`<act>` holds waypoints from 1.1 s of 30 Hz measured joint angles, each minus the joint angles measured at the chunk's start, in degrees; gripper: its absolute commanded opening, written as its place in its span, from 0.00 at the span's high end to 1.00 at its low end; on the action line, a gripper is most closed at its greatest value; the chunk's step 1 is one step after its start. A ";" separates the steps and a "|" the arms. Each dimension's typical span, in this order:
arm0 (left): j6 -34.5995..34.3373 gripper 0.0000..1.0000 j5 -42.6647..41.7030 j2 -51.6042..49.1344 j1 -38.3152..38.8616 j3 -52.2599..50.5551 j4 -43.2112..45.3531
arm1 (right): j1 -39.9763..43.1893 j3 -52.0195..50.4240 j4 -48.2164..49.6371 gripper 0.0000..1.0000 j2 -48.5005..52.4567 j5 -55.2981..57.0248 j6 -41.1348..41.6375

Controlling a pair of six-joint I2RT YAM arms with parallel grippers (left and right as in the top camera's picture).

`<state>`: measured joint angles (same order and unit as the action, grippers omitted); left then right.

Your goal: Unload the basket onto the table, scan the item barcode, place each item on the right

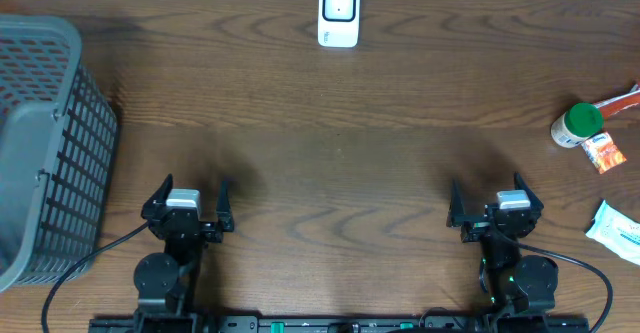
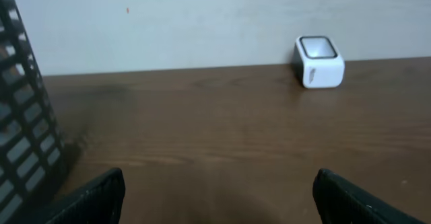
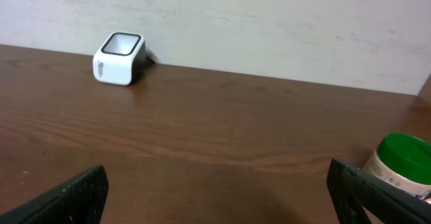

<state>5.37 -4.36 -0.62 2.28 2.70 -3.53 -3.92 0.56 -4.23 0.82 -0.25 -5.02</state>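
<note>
The left gripper (image 1: 195, 188) is seen well above the near left part of the table (image 1: 340, 153). Its jaws are spread wide and nothing is held between them. The right gripper (image 1: 487, 187) is placed likewise at the near right, with its jaws fully parted and empty. Both are pointed toward the far edge, and they are set well apart. In each wrist view only two dark fingertips are shown at the lower corners, with bare wood between them.

The scanner (image 1: 338, 13), a small white box with a dark-framed window on top, is stood at the far edge of the table, about midway along it and close to the pale wall (image 2: 202, 22). It is touched by neither gripper.

The goods are gathered at the right edge, well apart from the scanner. A bottle (image 1: 577, 124) with a green cap is stood upright there. An orange sachet (image 1: 603, 155) is laid just beside it on the near side. A red pack (image 1: 622, 100) is seen beyond the bottle, partly cut off by the frame. A white and teal pouch (image 1: 618, 230) is laid nearer, to the right of the right gripper and apart from the rest. Which of these is the item meant cannot be told.

A grey mesh basket (image 1: 40, 143) is stood at the left edge, beyond and left of the left gripper.
</note>
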 measured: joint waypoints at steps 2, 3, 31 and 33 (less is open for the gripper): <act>-0.02 0.11 0.26 -0.07 0.00 -0.85 0.55 | 0.00 -0.02 -0.02 0.01 -0.04 0.00 0.00; 0.00 0.11 0.37 0.00 0.00 -0.85 0.59 | 0.00 -0.02 0.02 0.01 -0.04 0.00 0.00; -0.02 0.11 0.46 0.02 0.00 -0.85 0.59 | 0.00 -0.02 0.00 0.01 -0.09 0.00 0.00; -0.02 0.11 0.46 0.02 0.00 -0.85 0.59 | 0.00 -0.02 0.00 0.01 -0.09 0.00 0.00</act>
<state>5.34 -3.90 -0.60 2.28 1.85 -2.94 -3.92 0.54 -4.23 0.73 -0.25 -5.02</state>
